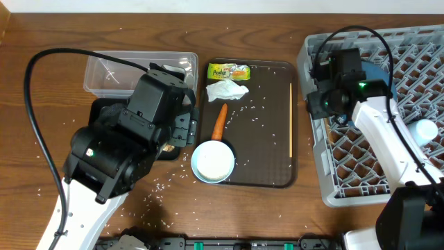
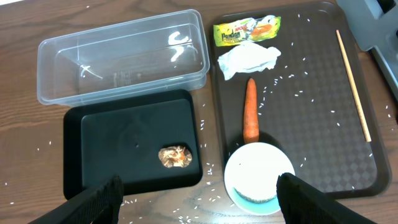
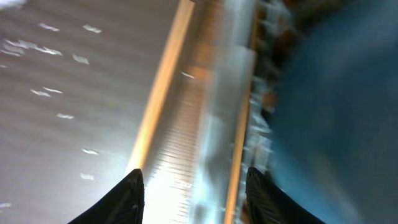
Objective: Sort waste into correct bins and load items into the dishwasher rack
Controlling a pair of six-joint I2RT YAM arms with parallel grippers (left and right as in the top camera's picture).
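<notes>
My left gripper (image 2: 199,205) is open and empty, above the table between the black tray (image 2: 93,162) and a white cup with blue inside (image 2: 258,174). A brown food lump (image 2: 175,157) lies in the black tray. The clear tub (image 2: 118,59) behind it holds nothing. On the brown serving tray (image 2: 311,124) lie a yellow-green wrapper (image 2: 247,30), a white napkin (image 2: 249,59), a carrot (image 2: 250,109) and a chopstick (image 2: 353,84). My right gripper (image 3: 196,199) is open, straddling the left edge of the grey rack (image 1: 416,187), beside the blue plate (image 3: 336,93). That view is blurred.
Rice grains (image 2: 292,78) are scattered over the serving tray and the wooden table (image 1: 41,139). A white cup (image 1: 424,130) stands in the rack. My left arm (image 1: 125,146) covers most of the black tray in the overhead view.
</notes>
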